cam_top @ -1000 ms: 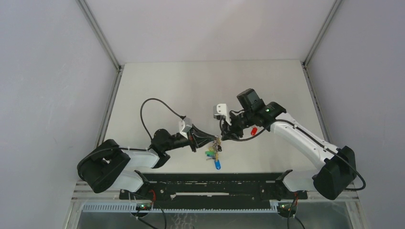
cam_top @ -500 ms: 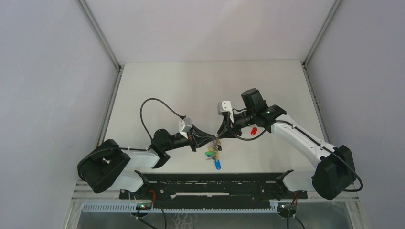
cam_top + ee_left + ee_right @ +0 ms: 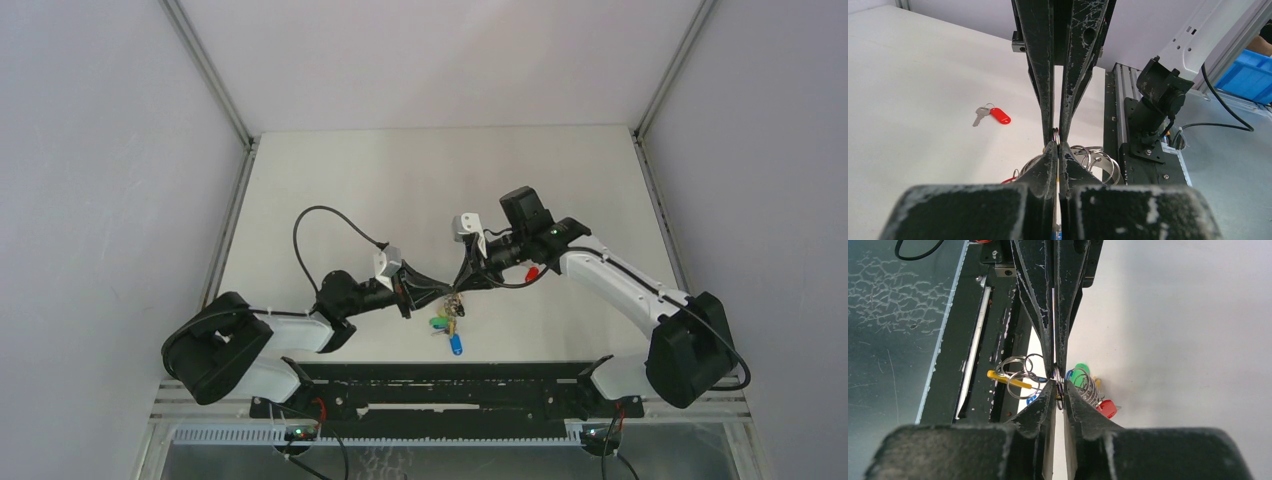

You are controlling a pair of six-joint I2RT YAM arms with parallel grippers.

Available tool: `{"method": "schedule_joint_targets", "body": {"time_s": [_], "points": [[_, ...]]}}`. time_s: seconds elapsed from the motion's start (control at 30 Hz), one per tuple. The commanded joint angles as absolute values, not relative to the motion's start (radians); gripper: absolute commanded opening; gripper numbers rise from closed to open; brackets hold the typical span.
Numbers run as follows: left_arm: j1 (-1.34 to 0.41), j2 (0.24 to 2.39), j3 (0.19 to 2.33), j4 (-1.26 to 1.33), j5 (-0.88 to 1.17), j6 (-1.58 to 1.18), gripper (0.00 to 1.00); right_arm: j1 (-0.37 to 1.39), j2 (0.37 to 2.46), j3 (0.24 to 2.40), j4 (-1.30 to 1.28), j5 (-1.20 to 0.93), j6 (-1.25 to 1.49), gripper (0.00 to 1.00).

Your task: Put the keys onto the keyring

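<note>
Well, the left gripper is pointing in from the left with its jaws squeezed almost together. It is pinching the wire of the keyring near the front middle of the table. The bunch is trailing from the ring toward the arm bases, with green and blue heads showing.

Meeting it tip to tip, the right gripper is pointing in from the right with its jaws just as narrow. In the wrist views they seem to be nipping the same ring, though I cannot tell whether a key is caught there too.

Further right, the red key is lying loose on the table, just beside the right forearm and apart from both pairs of fingers. From the left wrist, its long axis is running across the line of the fingers, blade left and head right. The right arm is sitting nearer to it, so I'd judge that arm should fetch it while the left is steadying the ring. I'm not finding a loose yellow key.
</note>
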State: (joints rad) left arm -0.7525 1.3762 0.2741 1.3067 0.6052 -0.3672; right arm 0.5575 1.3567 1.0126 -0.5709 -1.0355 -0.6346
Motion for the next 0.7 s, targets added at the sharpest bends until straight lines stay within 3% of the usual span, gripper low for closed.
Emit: {"method": "schedule_joint_targets", "body": {"time_s": [0.0, 0.07, 0.17, 0.37, 0.67], "points": [[-0.75, 1.346, 0.271, 1.395, 0.595, -0.382, 0.0, 0.554, 1.364, 1.012, -0.572, -1.072, -0.661, 0.05], [-0.75, 1.348, 0.271, 1.395, 0.598, -0.381, 0.0, 0.554, 1.36, 1.012, -0.58, -1.06, -0.661, 0.0], [-0.749, 1.355, 0.277, 1.39, 0.607, -0.38, 0.0, 0.555, 1.347, 1.015, -0.587, -1.034, -0.65, 0.0], [-0.749, 1.371, 0.296, 1.343, 0.624, -0.356, 0.17, 0.593, 1.352, 1.092, -0.705, -0.924, -0.673, 0.0], [-0.749, 1.35, 0.315, 1.237, 0.642, -0.301, 0.28, 0.684, 1.41, 1.228, -0.878, -0.742, -0.693, 0.0]]}}
